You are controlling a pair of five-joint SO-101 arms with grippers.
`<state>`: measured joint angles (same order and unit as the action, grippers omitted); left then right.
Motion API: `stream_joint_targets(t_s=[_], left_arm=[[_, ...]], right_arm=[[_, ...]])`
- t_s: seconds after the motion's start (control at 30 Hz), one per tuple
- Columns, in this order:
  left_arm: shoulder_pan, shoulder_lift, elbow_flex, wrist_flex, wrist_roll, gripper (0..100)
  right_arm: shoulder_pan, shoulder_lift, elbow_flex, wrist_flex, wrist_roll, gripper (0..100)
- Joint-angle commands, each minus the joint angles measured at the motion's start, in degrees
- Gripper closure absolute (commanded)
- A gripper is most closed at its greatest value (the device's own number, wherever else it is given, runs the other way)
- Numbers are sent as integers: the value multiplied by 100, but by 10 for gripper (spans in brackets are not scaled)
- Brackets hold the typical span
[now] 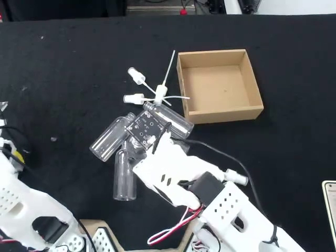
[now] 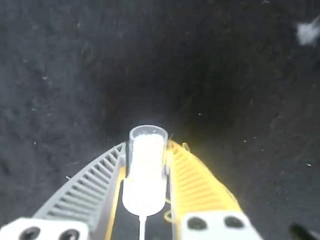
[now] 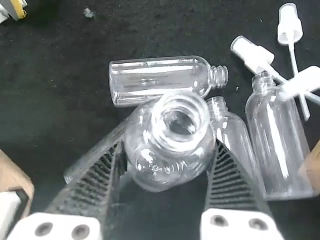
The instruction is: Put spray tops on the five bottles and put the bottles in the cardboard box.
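Note:
My right gripper (image 3: 167,147) is shut on a clear bottle (image 3: 170,135), whose open mouth faces the camera. Four more clear bottles (image 1: 111,137) (image 1: 124,176) (image 1: 170,118) lie in a cluster around it on the black table. My left gripper (image 2: 147,147) is shut on a white spray top (image 2: 146,170), above bare black cloth at the table's left edge. Loose spray tops (image 1: 137,76) (image 1: 134,98) (image 1: 161,93) lie just beyond the bottles. The cardboard box (image 1: 223,113) stands open to the right of them with nothing in it.
Another white spray top (image 1: 236,177) lies beside the right arm (image 1: 210,194). The left arm's body (image 1: 23,207) fills the lower left corner. A white object (image 1: 329,197) sits at the right edge. The far strip of the table is bare black cloth.

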<state>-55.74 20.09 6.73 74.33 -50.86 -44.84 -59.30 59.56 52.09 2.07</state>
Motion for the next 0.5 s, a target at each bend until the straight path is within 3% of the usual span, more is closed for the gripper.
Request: stream_joint_targets(t_s=[0.0,0.27,0.47], left_arm=[[-127,-580,4,387,-35,917],[-224,-2593,347,607,105,914],[576,-4352,1121,70,1679,914]], right_arm=[[88,13,-620,-123,62,858],[79,13,-699,-246,18,858],[70,13,-708,-615,9,858]])
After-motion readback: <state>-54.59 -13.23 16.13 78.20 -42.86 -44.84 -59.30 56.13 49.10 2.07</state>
